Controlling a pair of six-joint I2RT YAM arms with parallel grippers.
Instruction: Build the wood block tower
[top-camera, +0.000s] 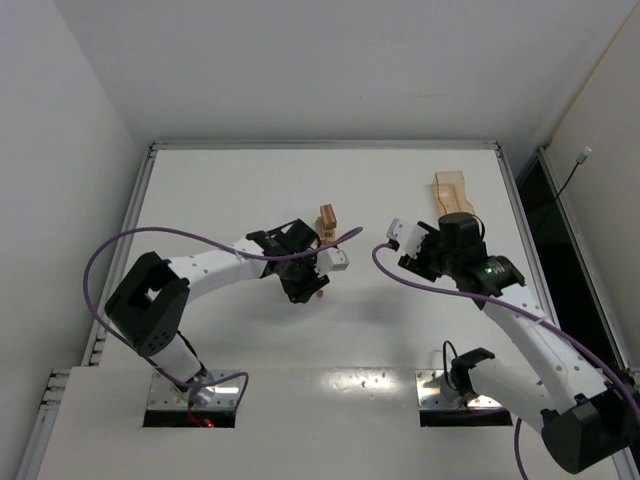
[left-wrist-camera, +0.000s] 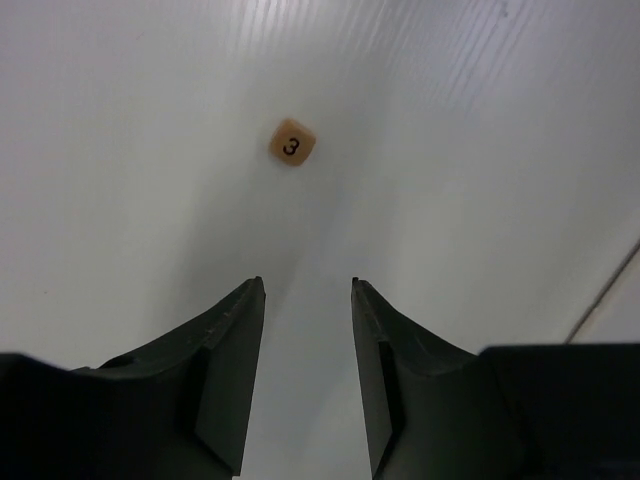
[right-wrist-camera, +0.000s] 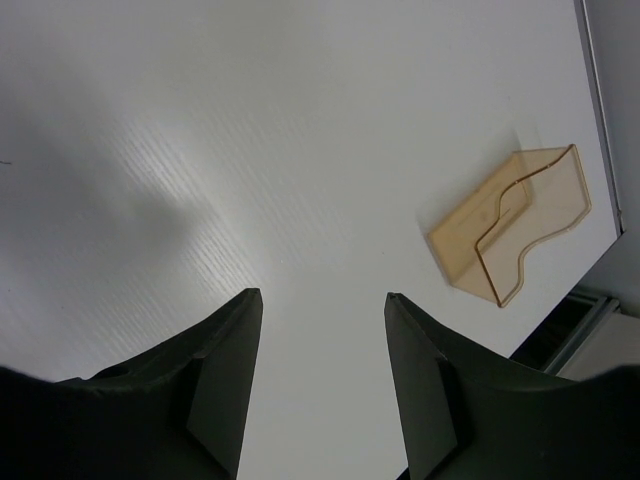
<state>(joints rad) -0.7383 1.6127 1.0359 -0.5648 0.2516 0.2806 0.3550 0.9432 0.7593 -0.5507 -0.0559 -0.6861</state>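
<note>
Hovering left gripper (left-wrist-camera: 308, 285), fingers apart and empty, lines up on small light-brown wooden cube (left-wrist-camera: 292, 142) marked 3 on white table (left-wrist-camera: 120, 150) (likely next pick for nearby wood block tower (top-camera: 327, 222)); right gripper (right-wrist-camera: 323, 295), also apart, faces translucent amber plastic box (right-wrist-camera: 510, 225).

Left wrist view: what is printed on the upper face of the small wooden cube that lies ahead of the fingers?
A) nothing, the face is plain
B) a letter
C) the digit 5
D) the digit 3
D: the small wooden cube, lying apart from the left gripper and ahead of it, shows a black 3 on its upper face.
</note>
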